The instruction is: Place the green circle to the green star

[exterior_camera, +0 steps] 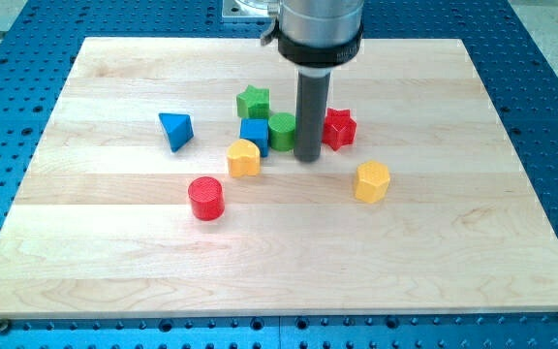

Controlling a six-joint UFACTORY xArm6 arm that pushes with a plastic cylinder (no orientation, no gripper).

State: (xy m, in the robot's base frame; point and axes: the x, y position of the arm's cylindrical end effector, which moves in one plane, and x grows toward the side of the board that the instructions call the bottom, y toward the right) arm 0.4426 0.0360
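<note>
The dark rod's lower end, my tip [307,158], is seen resting on the pale wooden tabletop [453,252], just at the view's right of the green circular block [282,131] and apparently touching it; the red star-shaped block [338,128] lies just beyond the rod on the other side. No jaws are fitted to this arm, so no open or closed state can be recorded. The green circular block is noted close below and right of the green star-shaped block [253,101], with the blue square block [254,134] touching its left side. The task is judged nearly complete: only a short push toward the view's upper left appears to remain. Also logged: blue triangular block [175,130], yellow rounded block [244,158], red cylinder [205,198], yellow hexagonal block [371,181]. No brands, labels or legible writing are found anywhere.
</note>
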